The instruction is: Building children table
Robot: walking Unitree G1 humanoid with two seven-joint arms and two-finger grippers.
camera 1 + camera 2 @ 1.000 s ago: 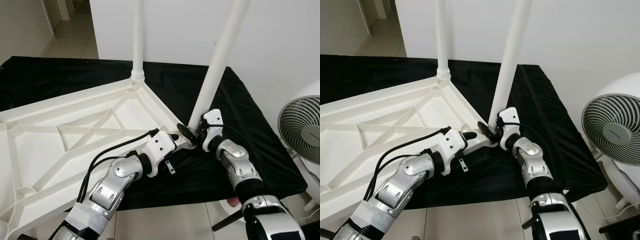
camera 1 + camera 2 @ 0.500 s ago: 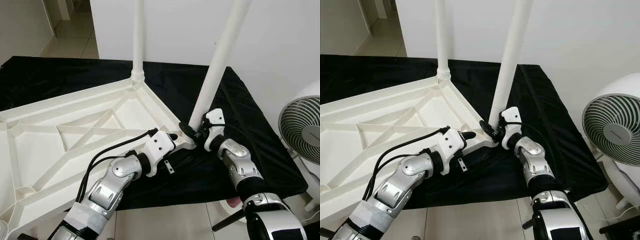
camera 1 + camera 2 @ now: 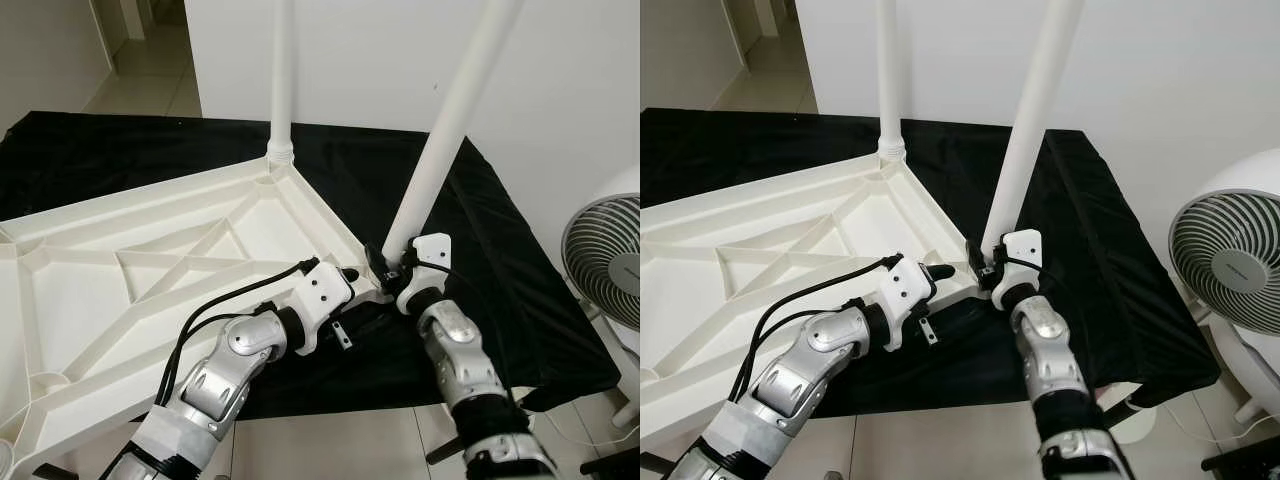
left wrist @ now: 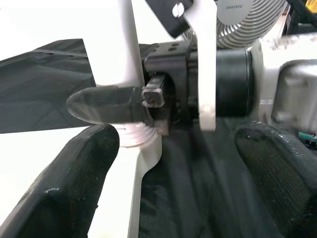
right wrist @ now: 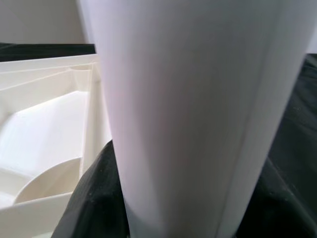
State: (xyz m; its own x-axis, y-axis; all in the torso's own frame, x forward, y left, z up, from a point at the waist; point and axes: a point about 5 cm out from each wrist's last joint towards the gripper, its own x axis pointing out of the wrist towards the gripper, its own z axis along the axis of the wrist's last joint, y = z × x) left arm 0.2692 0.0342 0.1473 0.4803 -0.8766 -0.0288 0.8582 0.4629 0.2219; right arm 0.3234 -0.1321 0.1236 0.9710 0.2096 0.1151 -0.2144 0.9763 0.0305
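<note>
Two black fingers of the right gripper (image 3: 388,268) close around the foot of the near table leg (image 3: 452,110), right where it meets the corner socket (image 3: 366,282) of the upturned white tabletop (image 3: 150,270); the right wrist view has the leg's pale tube pressed up against the lens, which fits a firm hold. That leg leans visibly, tipping toward the robot's right as it rises, whereas the far table leg (image 3: 282,75) stands straight in its own corner. The left gripper (image 3: 350,275) sits just beside the same socket with its fingers spread apart, gripping nothing; in the left wrist view its wide pads flank the corner and the right gripper's finger lies across the leg's threaded base. The tabletop rests ribs-up on a black cloth (image 3: 470,260) covering a low platform, and this corner lies near the cloth's front edge. My worry is the lean: if the leg gets turned or pushed home while tilted, the thread could cross and jam, or the foot could pop out of the socket. With the left gripper not clamped on anything, twisting force may also slide the light tabletop across the cloth. A standing fan (image 3: 603,262) stands off to the right, within reach of a toppling leg.
</note>
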